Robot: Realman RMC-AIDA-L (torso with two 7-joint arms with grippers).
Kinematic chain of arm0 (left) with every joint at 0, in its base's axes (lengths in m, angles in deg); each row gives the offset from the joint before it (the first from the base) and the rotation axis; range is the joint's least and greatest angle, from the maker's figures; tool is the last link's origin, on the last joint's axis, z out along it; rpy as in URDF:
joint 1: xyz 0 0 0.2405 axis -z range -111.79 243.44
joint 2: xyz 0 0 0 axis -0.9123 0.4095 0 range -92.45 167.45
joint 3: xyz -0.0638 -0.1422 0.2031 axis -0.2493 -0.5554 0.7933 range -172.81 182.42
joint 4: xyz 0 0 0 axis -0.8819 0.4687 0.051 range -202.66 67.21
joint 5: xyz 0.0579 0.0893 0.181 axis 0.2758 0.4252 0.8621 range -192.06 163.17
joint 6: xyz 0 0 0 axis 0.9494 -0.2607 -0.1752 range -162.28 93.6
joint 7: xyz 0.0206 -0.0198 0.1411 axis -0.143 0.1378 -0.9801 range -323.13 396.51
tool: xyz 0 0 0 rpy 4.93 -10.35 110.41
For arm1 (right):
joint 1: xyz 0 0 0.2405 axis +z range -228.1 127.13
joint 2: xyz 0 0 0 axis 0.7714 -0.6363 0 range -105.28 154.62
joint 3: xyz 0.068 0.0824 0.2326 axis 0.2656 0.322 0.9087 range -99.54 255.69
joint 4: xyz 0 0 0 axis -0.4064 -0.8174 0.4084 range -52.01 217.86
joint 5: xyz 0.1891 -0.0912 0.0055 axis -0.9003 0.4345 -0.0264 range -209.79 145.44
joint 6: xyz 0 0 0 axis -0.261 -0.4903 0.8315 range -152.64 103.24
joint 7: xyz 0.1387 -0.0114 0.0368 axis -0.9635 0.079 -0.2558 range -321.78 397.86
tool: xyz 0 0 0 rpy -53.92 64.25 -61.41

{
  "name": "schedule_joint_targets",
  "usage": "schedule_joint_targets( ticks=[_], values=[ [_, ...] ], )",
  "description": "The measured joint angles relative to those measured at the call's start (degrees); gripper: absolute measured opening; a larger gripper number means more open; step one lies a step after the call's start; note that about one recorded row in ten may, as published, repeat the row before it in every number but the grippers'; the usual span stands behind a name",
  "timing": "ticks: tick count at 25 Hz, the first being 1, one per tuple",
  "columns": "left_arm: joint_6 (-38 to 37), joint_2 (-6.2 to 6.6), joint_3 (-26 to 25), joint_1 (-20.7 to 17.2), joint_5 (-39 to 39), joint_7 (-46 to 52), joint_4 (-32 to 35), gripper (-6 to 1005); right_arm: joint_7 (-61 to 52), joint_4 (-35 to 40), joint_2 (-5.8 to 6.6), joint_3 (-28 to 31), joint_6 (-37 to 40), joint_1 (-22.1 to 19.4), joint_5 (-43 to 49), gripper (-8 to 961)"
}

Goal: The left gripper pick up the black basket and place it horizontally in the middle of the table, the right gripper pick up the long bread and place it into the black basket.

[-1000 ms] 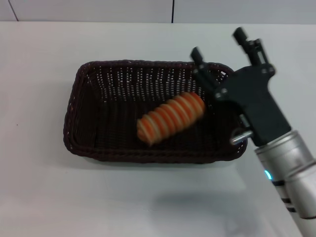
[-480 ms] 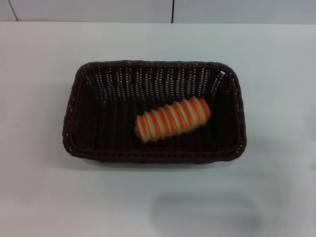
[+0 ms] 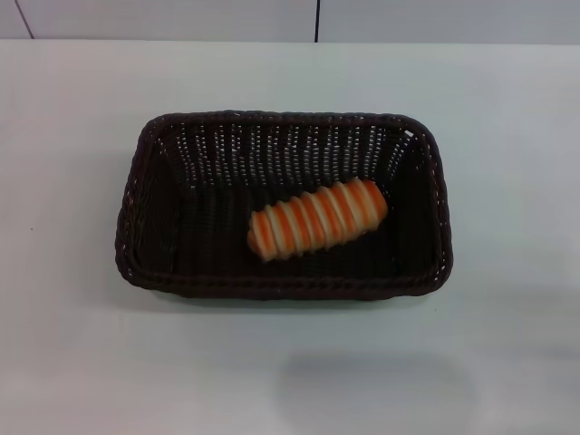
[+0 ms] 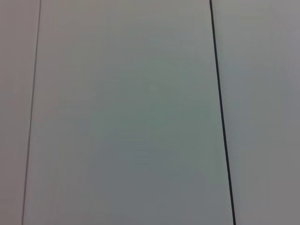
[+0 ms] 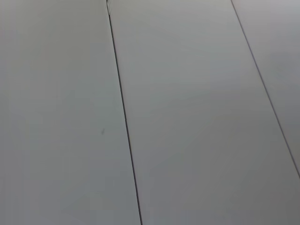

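The black basket [image 3: 145,208] lies horizontally in the middle of the white table [image 3: 82,362] in the head view. The long bread [image 3: 317,219], cream with orange stripes, lies inside it, slanted, right of the basket's centre. Neither gripper shows in any view. The left wrist view and the right wrist view show only pale panels with dark seams.
A pale wall with a dark vertical seam [image 3: 317,20] runs behind the table's far edge. Bare tabletop surrounds the basket on all sides.
One second ago my right gripper was open above the basket's right end. It has since left the head view. The bread has settled slightly in the basket.
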Motion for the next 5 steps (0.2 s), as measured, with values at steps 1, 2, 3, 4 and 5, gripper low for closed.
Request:
schedule_joint_targets(
  ticks=[1, 2, 3, 4, 5],
  values=[
    [0.00, 0.00, 0.01, -0.01, -0.01, -0.03, 0.02, 801, 0.00, 0.00, 0.00, 0.00, 0.00, 0.00, 0.00, 842],
    [0.00, -0.04, 0.01, -0.01, -0.06, -0.07, 0.07, 801, 0.00, 0.03, -0.02, -0.01, 0.02, -0.11, 0.00, 842],
    [0.00, -0.11, 0.00, 0.03, -0.13, -0.12, 0.14, 801, 0.01, 0.04, -0.04, -0.01, 0.04, -0.23, -0.01, 842],
    [0.02, -0.18, -0.08, 0.10, -0.24, -0.16, 0.28, 801, 0.01, 0.04, -0.05, -0.01, 0.08, -0.29, -0.01, 842],
    [0.07, -0.31, -0.34, 0.28, -0.49, -0.26, 0.61, 801, 0.04, 0.13, -0.05, -0.01, 0.12, -0.34, -0.01, 842]
  ],
)
